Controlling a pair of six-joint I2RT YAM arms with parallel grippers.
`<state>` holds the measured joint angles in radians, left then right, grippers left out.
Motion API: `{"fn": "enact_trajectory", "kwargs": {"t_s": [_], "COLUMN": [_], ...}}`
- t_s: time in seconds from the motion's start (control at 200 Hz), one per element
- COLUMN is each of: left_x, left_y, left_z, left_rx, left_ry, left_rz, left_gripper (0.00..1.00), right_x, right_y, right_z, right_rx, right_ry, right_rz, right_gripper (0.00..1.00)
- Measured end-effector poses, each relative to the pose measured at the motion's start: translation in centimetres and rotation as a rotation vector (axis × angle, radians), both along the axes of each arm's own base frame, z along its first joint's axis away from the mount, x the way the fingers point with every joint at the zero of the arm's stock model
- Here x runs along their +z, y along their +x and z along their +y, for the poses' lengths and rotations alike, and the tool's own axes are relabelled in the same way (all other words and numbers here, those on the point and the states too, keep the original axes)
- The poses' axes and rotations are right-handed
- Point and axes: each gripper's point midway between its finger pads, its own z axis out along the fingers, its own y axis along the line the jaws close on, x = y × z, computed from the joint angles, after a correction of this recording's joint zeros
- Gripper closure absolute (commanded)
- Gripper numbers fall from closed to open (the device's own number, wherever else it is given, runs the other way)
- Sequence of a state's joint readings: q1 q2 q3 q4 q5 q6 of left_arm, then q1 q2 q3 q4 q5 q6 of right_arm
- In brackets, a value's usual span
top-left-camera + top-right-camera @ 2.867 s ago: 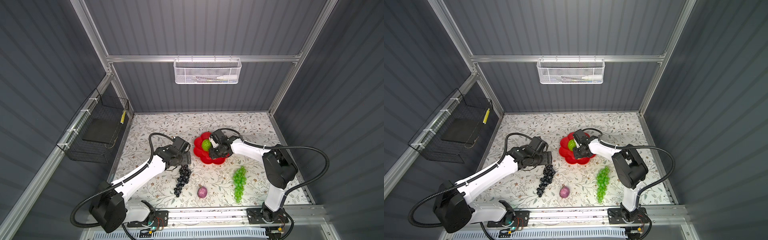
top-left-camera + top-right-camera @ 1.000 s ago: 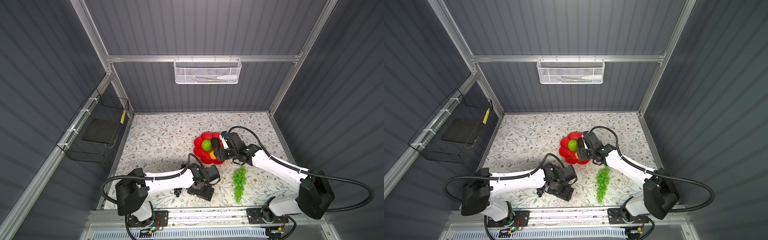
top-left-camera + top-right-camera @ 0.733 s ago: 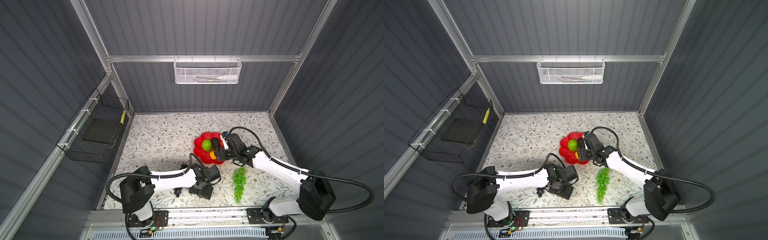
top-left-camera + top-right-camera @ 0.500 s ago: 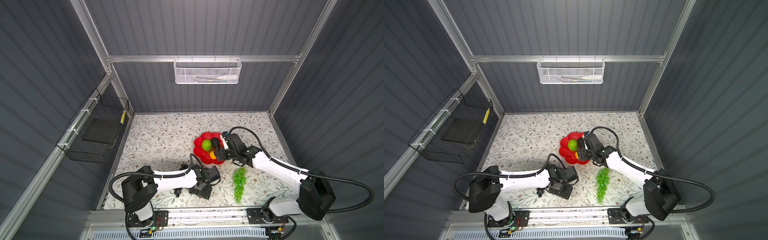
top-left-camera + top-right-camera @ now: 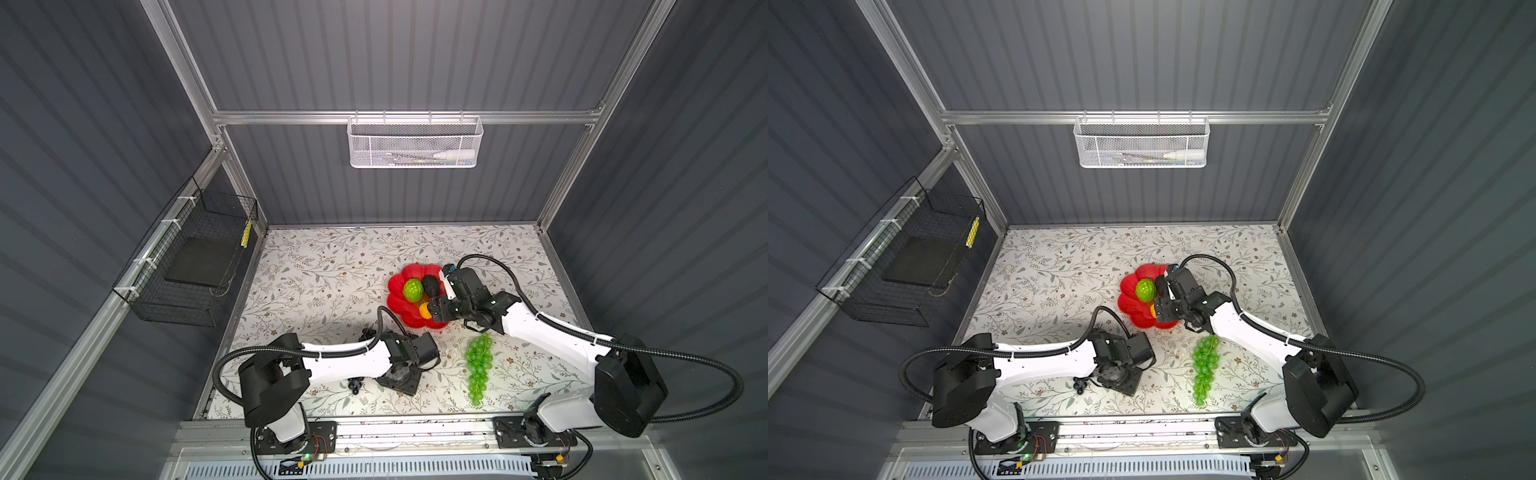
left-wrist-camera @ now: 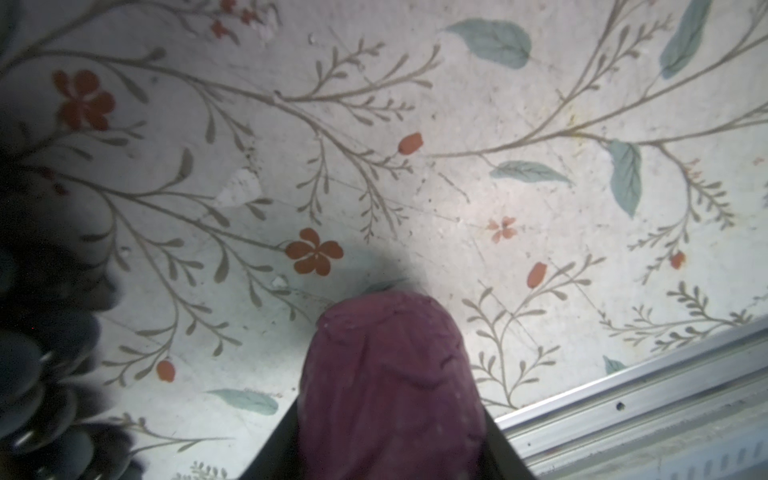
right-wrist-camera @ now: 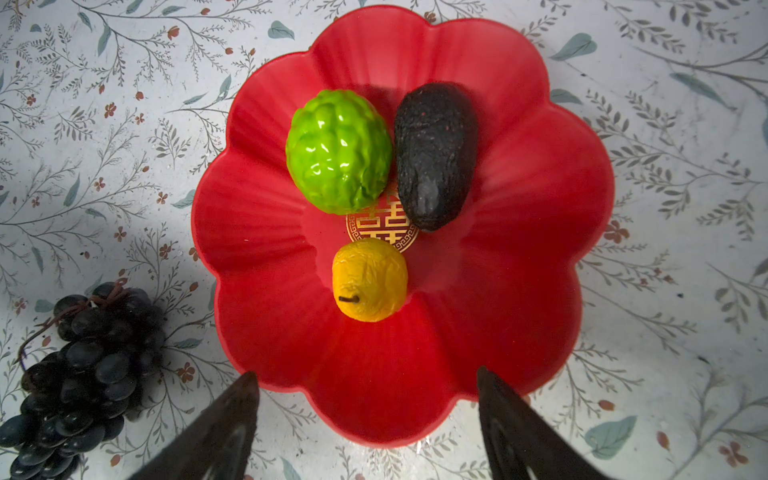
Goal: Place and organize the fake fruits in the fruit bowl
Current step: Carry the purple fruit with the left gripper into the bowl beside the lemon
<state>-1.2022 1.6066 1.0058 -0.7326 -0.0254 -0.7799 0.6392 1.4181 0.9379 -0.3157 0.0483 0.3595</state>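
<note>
While the right arm reaches over the right-hand side of the red flower-shaped fruit bowl [image 7: 519, 208], as both top views show it, the right gripper [image 7: 365, 372] hangs above the rim with its fingers spread wide and nothing between them. Inside the bowl the bumpy lime-green fruit [image 7: 338, 149] and the black avocado [image 7: 434, 153] lie side by side, and the yellow ball [image 7: 370, 284] sits just beside them at the gold emblem [image 7: 382, 228] in the middle.

Out on the floral tabletop [image 5: 324, 274], the green grape bunch [image 5: 478, 365] lies apart from the bowl, toward the front between the two arms. The dark purple grape bunch [image 7: 79, 370] lies just beside the bowl, mostly covered by the left arm in both top views. The left gripper [image 5: 401, 378] is down low at the table near the front rail. Its wrist view shows the purple ball [image 6: 386, 353] resting on the table, with the dark fingers [image 6: 278, 449] pressed against both its sides.
</note>
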Motion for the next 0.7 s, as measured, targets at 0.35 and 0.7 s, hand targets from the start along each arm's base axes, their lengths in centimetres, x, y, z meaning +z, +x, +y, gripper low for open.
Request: {"fn": "enact_trajectory", "kwargs": {"t_s": [0.35, 0.7], "left_x": [9.1, 8.5], "left_y": [7.9, 16.8], "left_z": [-0.1, -2.9], "left_rx": [0.137, 0.111], "left_ry": [-0.216, -0.202], "left_rz": [-0.135, -0.174], "left_gripper": [0.52, 0.53], "right_x": [3.3, 6.1], "right_y": [-0.8, -2.6], "right_z": [-1.0, -4.7], "right_rx": [-0.009, -0.066], "right_ry": [0.039, 0.063], "right_rz": [-0.057, -0.093], "right_gripper": [0.18, 0.18]}}
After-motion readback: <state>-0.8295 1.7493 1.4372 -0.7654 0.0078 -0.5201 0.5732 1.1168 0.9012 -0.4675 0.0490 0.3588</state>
